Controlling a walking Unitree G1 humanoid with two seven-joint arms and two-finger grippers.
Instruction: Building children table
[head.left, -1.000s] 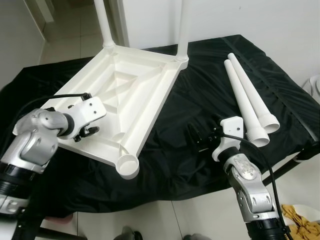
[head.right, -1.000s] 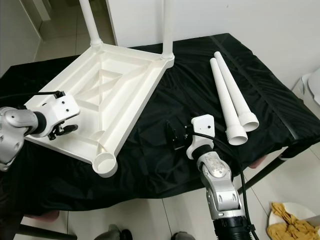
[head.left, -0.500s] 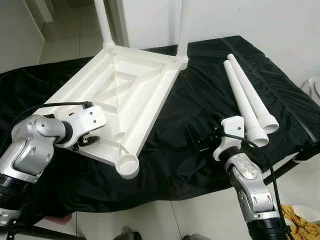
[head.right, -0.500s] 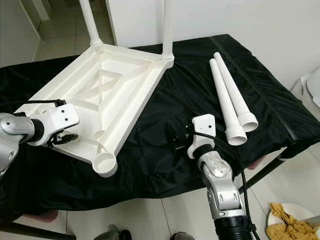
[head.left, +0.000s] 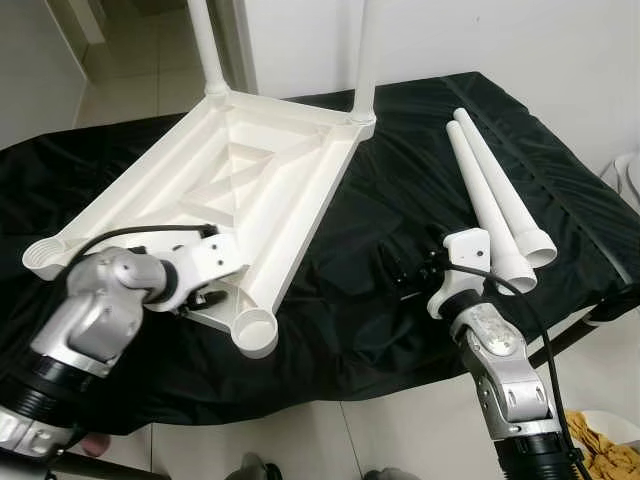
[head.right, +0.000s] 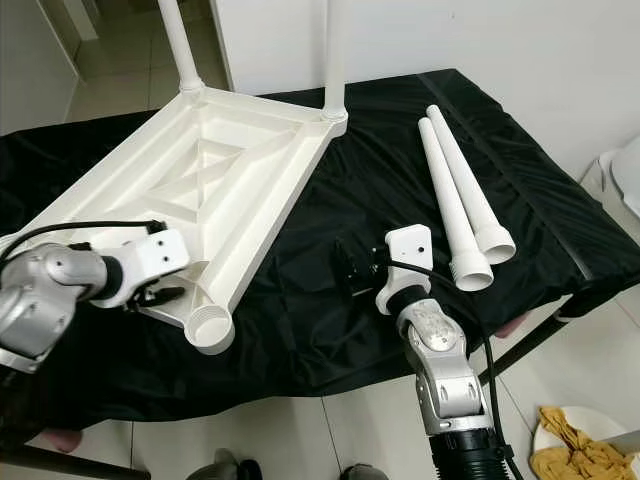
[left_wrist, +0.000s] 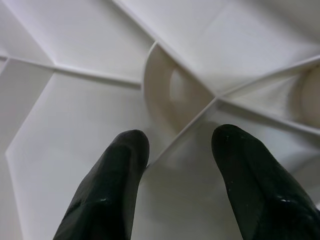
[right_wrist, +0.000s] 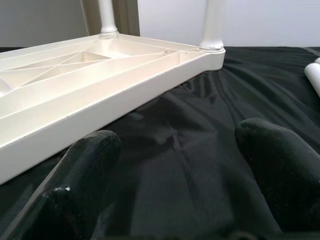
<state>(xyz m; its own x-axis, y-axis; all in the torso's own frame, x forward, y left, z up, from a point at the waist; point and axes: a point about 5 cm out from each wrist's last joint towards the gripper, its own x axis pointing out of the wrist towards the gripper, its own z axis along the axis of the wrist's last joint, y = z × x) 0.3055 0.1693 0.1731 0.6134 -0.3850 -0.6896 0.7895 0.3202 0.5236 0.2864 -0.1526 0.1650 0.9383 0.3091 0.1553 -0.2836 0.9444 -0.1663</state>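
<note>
The left pincer (head.left: 205, 293) has slid along the upturned white tabletop (head.left: 250, 175) toward its near empty leg socket (head.left: 256, 330) — fingers apart over a rib — while the right pincer (head.right: 352, 272), open, hovers short of the two loose legs (head.left: 495, 205).

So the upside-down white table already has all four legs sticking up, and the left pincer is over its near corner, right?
Not quite: only two legs stick up from the table, at its far corners. The other two legs lie loose on the black cloth, as the left eye view shows. The left pincer is over its near corner.
</note>
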